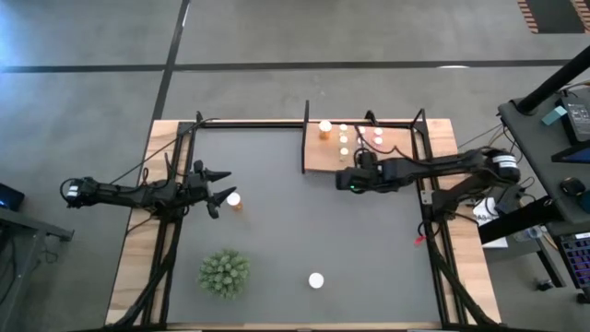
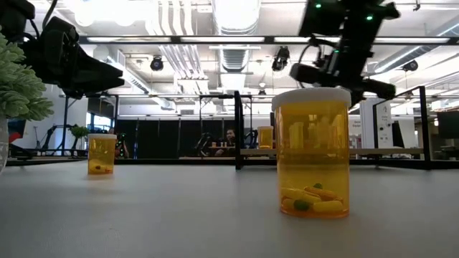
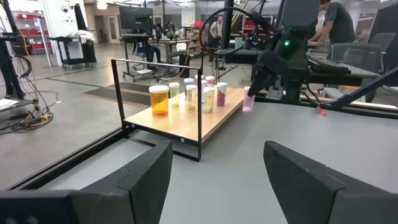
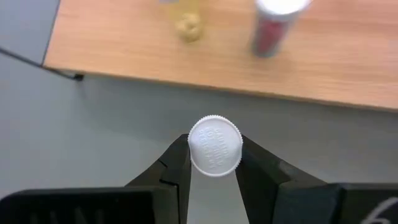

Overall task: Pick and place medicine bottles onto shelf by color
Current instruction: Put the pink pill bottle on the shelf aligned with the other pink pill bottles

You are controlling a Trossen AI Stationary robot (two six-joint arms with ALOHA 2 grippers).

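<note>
Nearest the low camera, at the lower middle of the high view, a wide orange bottle [image 1: 316, 279] is standing alone on the worktop [image 1: 295, 221], with the plant [image 1: 224, 274] off to its left. Further up, at middle left, our left claw [image 1: 216, 187] is hanging released and empty beside a second orange bottle [image 1: 234, 199], which is sitting just right of its fingertips.

Beyond that, toward the upper right, our right claw [image 4: 213, 163] is clenching a pink bottle [image 3: 249, 103] by its white cap [image 4: 215, 145], holding it over the grey mat just short of the shelf [image 1: 406, 152]. On the shelf, a row of bottles is already standing: an orange one [image 3: 159, 99] at the end, then paler yellowish and pink ones.

We are judging the risks from here. The grip is only on the cap's rim, so the bottle may be swinging or slipping as we are carrying it over the board edge. The pink neighbour [image 4: 272, 28] is sitting close to the drop spot; lowering too near could be knocking it over. The shelf's black frame post [image 3: 199, 118] could also be catching the arm.
</note>
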